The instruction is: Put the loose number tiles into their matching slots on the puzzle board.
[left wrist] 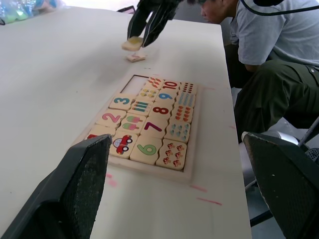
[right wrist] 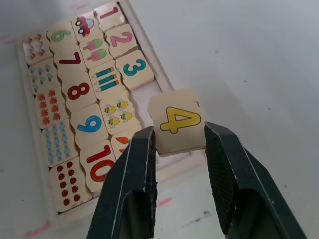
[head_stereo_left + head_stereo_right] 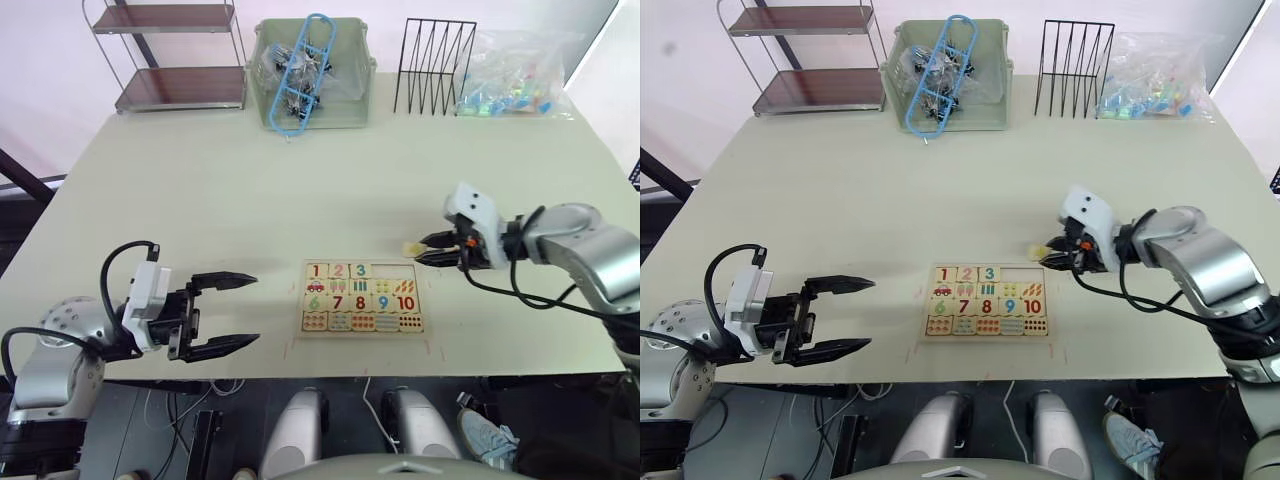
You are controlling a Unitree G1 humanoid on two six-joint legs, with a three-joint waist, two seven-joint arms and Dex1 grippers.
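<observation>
The wooden puzzle board (image 3: pixel 362 322) lies near the table's front edge. Tiles 1, 2 and 3 sit in its top row, and the two slots (image 3: pixel 396 270) to their right are empty. My right gripper (image 3: pixel 420 249) hovers just beyond the board's far right corner, shut on the number tile 4 (image 2: pixel 177 122), which it holds by its edges a little above the table. Another loose tile (image 1: pixel 135 58) lies on the table under the held one; its digit is unreadable. My left gripper (image 3: pixel 255 309) is open to the left of the board with nothing between its fingers.
Along the back of the table stand a green bin (image 3: pixel 312 110) with a blue clip rack, a black wire rack (image 3: pixel 433 68) and a plastic bag of coloured pieces (image 3: pixel 512 80). A metal shelf (image 3: pixel 178 60) stands behind. A person (image 1: pixel 279 45) sits by the table.
</observation>
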